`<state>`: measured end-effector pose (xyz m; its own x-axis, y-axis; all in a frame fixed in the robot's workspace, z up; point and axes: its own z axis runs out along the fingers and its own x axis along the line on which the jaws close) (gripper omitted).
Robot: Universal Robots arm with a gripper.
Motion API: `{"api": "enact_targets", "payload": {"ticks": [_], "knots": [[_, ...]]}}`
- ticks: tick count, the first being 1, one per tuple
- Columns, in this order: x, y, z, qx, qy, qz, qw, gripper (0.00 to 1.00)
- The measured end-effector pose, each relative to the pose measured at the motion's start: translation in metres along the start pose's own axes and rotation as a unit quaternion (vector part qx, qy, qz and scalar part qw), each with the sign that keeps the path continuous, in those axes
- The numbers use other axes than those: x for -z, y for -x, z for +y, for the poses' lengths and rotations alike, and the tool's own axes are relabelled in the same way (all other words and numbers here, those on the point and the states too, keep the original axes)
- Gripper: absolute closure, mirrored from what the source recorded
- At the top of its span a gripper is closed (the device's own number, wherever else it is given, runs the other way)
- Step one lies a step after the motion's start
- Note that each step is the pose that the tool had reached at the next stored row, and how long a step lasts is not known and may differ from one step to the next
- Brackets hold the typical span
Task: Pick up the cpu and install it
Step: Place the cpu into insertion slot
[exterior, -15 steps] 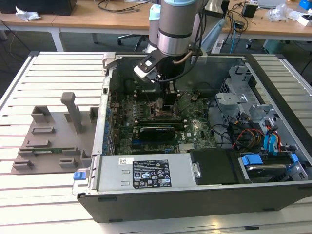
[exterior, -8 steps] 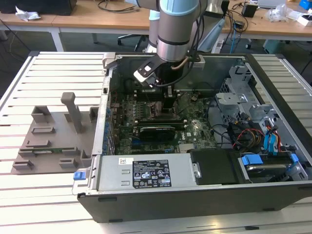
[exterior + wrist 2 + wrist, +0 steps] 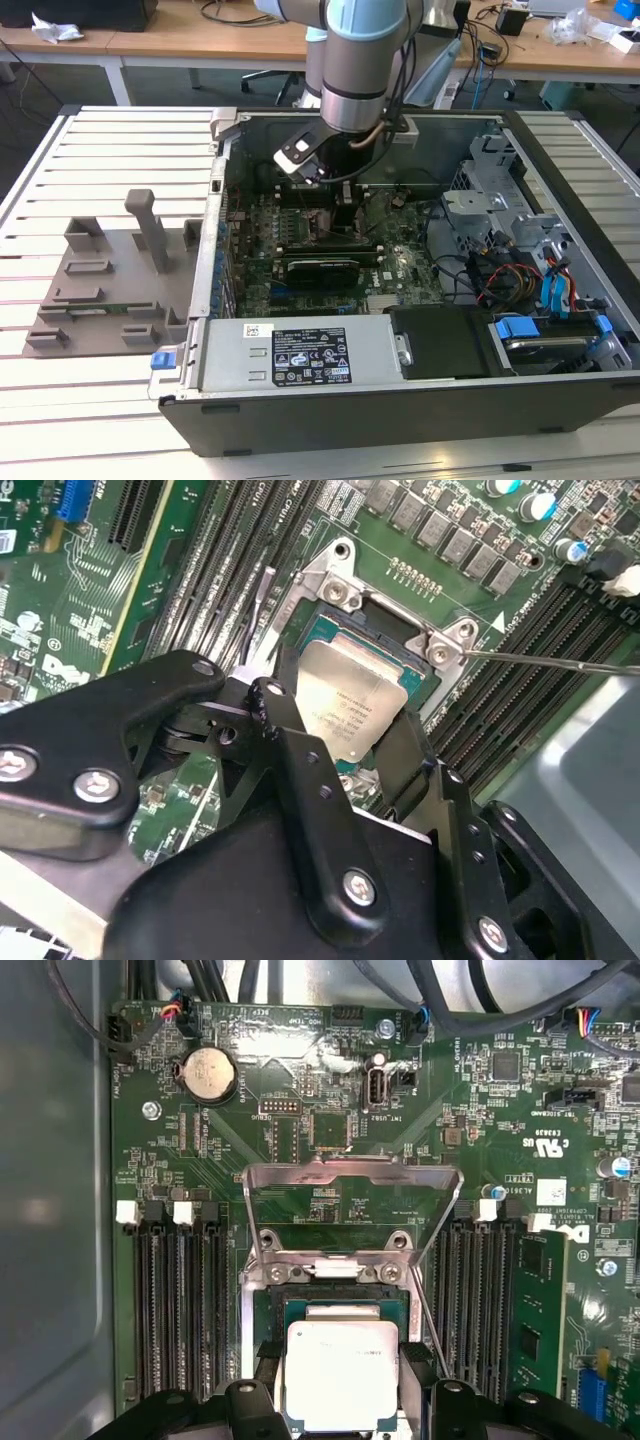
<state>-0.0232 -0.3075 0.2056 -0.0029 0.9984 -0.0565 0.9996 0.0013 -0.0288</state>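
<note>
**Holding cpu over open socket**

Item: cpu (image 3: 342, 1375), a pale square chip. Tool: gripper (image 3: 342, 1405), narrowed onto the chip, with fingers (image 3: 268, 1365) pressing two opposite edges. Place: inside the computer case (image 3: 400, 420), toward its far wall. Key relation: the chip lies directly above the socket (image 3: 300, 1300), edges roughly parallel to the socket's own. The cover plate (image 3: 330, 1247) stands raised clear. Whether the chip touches the socket bed cannot be told.
</note>
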Motion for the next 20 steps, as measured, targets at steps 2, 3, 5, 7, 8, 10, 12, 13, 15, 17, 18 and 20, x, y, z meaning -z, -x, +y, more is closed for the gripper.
{"api": "enact_targets", "payload": {"ticks": [2,3,5,7,8,10,12,13,15,17,18,20], "knots": [[-0.0017,-0.0001,0.0,0.0,0.0,-0.0001,1.0,0.45],[-0.0024,-0.0001,0.0001,0.0,0.0,0.0,1.0,0.45],[-0.0035,-0.0002,0.0001,0.0,0.0,0.0,1.0,0.45],[-0.0043,-0.0003,0.0001,0.0,-0.0001,0.0,1.0,0.45],[-0.0045,-0.0003,0.0001,0.0,-0.0001,-0.0002,1.0,0.45],[-0.0052,-0.0006,0.0007,0.0,0.0,0.0,1.0,0.45],[-0.0062,-0.0007,0.0008,0.0,0.0,0.0,1.0,0.45],[-0.0063,-0.0007,0.0007,0.0,-0.0001,-0.0001,1.0,0.45],[-0.0065,-0.0007,0.0008,0.0,0.0,0.0,1.0,0.45],[-0.0066,-0.0007,0.0008,0.0,0.0,0.0,1.0,0.45],[-0.0066,-0.0007,0.0008,0.0,0.0,0.0,1.0,0.45],[-0.0066,-0.0007,0.0008,0.0,0.0,0.0,1.0,0.38]]}}
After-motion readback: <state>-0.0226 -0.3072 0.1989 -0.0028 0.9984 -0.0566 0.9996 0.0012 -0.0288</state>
